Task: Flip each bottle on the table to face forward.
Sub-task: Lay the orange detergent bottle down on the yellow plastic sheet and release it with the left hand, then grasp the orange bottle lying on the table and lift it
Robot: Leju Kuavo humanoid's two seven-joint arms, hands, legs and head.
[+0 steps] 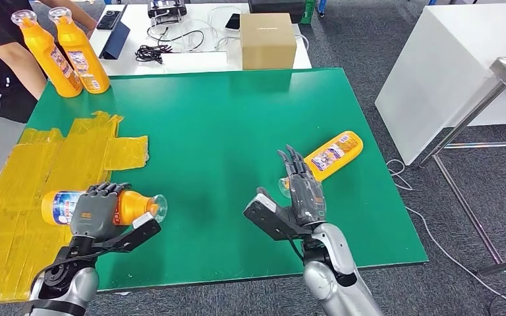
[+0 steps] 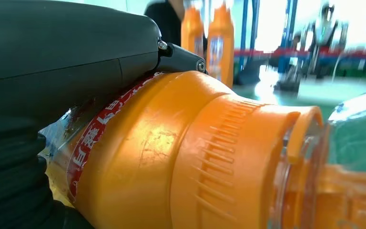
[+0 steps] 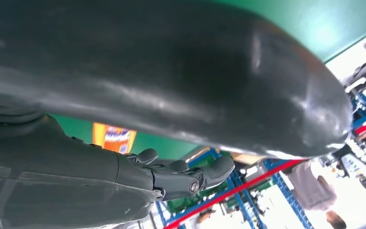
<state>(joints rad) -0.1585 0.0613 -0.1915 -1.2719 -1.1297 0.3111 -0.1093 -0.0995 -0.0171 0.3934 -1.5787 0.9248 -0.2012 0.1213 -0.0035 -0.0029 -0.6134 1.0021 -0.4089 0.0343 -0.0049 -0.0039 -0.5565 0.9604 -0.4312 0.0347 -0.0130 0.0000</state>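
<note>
Your left hand [image 1: 99, 209] wraps its fingers over an orange plastic bottle [image 1: 126, 205] held on its side in the air near the green table's [image 1: 217, 118] front left corner, partly over the crinkled yellow tape patch [image 1: 33, 178]. Its ribbed orange neck and clear cap show up close in the left wrist view. Your right hand [image 1: 301, 191] is spread open and holds nothing, with its fingertips well above a second bottle lying near the right edge. Two upright bottles [image 1: 62, 56] stand at the back left corner.
</note>
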